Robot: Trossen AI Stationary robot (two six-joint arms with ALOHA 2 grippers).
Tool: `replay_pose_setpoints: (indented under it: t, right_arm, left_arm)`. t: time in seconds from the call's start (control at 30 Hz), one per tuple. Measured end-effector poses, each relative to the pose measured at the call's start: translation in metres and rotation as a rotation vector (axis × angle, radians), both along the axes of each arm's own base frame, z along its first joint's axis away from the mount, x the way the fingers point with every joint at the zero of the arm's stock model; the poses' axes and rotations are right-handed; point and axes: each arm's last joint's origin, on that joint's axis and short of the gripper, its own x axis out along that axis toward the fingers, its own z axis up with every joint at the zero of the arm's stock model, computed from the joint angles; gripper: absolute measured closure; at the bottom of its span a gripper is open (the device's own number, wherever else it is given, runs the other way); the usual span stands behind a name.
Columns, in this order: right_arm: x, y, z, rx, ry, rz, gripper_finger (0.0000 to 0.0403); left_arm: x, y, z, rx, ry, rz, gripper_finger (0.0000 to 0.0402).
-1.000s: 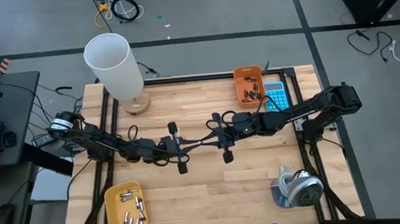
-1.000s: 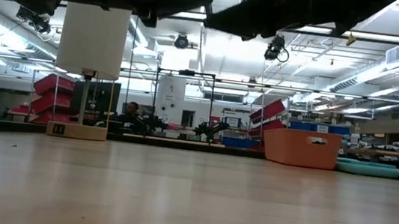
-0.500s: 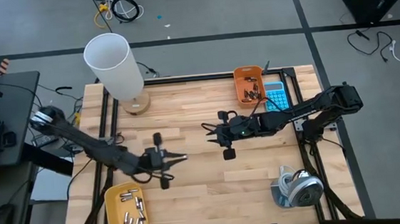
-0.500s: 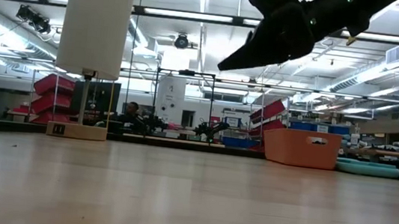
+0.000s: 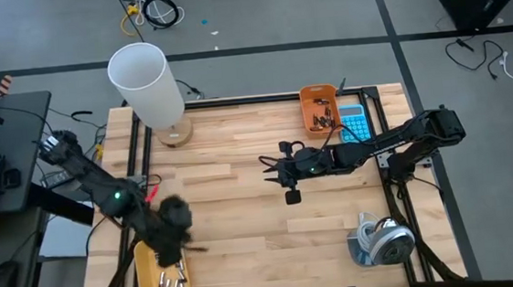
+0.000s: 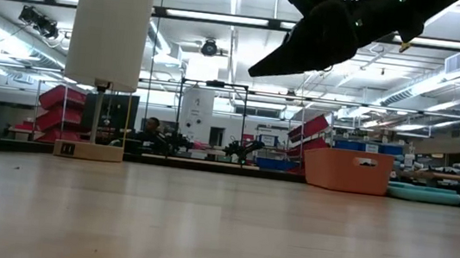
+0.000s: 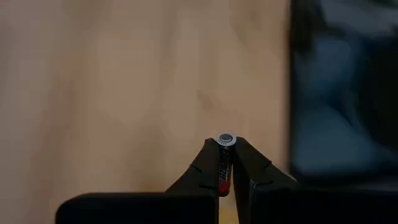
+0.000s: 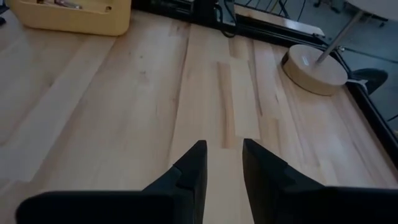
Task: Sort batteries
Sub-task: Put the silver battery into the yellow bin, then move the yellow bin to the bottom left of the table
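My left gripper (image 5: 171,251) hangs over the yellow tray (image 5: 147,262) at the table's near left and is shut on a dark battery with a red band (image 7: 224,163). Several silvery batteries (image 5: 169,271) lie in that tray. Dark batteries (image 5: 325,115) lie in the orange tray (image 5: 319,95) at the far right. My right gripper (image 5: 270,165) (image 8: 222,149) hovers above the middle of the table, its fingers a little apart with nothing between them. My left gripper pinches the battery's side (image 7: 224,174) between its two fingertips. The battery lies along the fingers, its silver end cap (image 7: 225,139) showing at their free ends. It is lifted clear of the table and the tray.
A white lamp (image 5: 146,79) stands on its round base at the far left. A blue calculator (image 5: 354,122) lies beside the orange tray. A grey roll (image 5: 381,241) sits at the near right. Bare wood lies between the two trays.
My left gripper has drawn away from my right gripper at the table's middle and swung toward the near left edge, over the yellow tray, tipping to point more downward and carrying the battery. My right gripper has stayed above the middle.
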Motion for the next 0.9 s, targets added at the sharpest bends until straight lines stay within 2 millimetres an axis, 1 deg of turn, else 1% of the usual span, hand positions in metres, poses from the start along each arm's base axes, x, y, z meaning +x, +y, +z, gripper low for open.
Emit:
replay_pose_setpoints:
  t: [0.1, 0.2, 0.27, 0.43, 0.57, 0.63, 0.77, 0.9]
  right_arm:
    - [0.0, 0.0, 0.0, 0.0, 0.0, 0.0, 0.0314]
    - [0.0, 0.0, 0.001, 0.001, -0.008, 0.0, 0.0314]
    - [0.001, 0.0, 0.002, 0.002, -0.021, 0.001, 0.0315]
    - [0.002, 0.0, 0.003, 0.005, -0.042, 0.005, 0.0314]
    - [0.002, 0.001, 0.003, 0.006, -0.04, 0.007, 0.0315]
    - [0.002, 0.001, 0.003, 0.012, -0.041, 0.005, 0.0315]
    - [0.002, 0.001, 0.003, 0.016, -0.041, 0.004, 0.0314]
    - [0.002, 0.0, 0.003, 0.03, -0.042, -0.006, 0.0314]
  left_arm:
    - [-0.008, -0.017, -0.016, -0.135, 0.199, -0.046, 0.0391]
    - [-0.017, -0.034, -0.037, -0.167, 0.376, -0.045, 0.0391]
    - [-0.022, -0.043, -0.051, -0.152, 0.449, -0.021, 0.0391]
    - [-0.025, -0.06, -0.082, -0.062, 0.525, 0.052, 0.0391]
    - [-0.023, -0.072, -0.1, -0.033, 0.604, 0.037, 0.0389]
    - [-0.022, -0.075, -0.107, -0.012, 0.626, 0.019, 0.0381]
    - [-0.021, -0.078, -0.116, 0.02, 0.65, 0.004, 0.035]
    - [-0.021, -0.078, -0.117, 0.031, 0.657, 0.006, 0.0304]
